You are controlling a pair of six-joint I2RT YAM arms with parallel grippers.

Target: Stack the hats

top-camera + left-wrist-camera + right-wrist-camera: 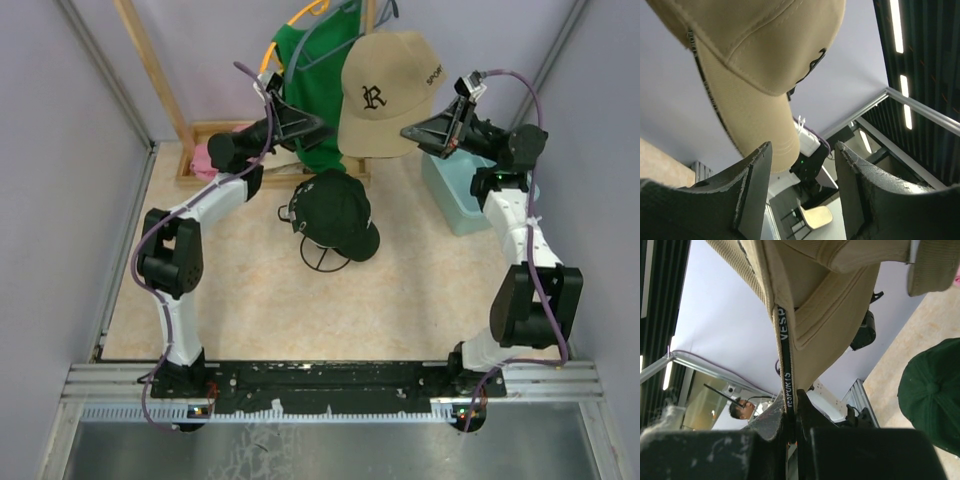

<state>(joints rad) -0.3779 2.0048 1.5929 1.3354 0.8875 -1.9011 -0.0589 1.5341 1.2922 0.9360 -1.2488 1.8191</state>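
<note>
- Right gripper [791, 412]: jaws pinch the lettered edge of the tan cap [385, 95], which hangs in the air above the counter [250, 290].
- Left gripper [802, 150]: jaws spread, with the tan cap's brim just beside one finger.
- A dark green cap [335, 210] rests on a wire stand on the counter below, in front of the green shirt [310, 90].
</note>
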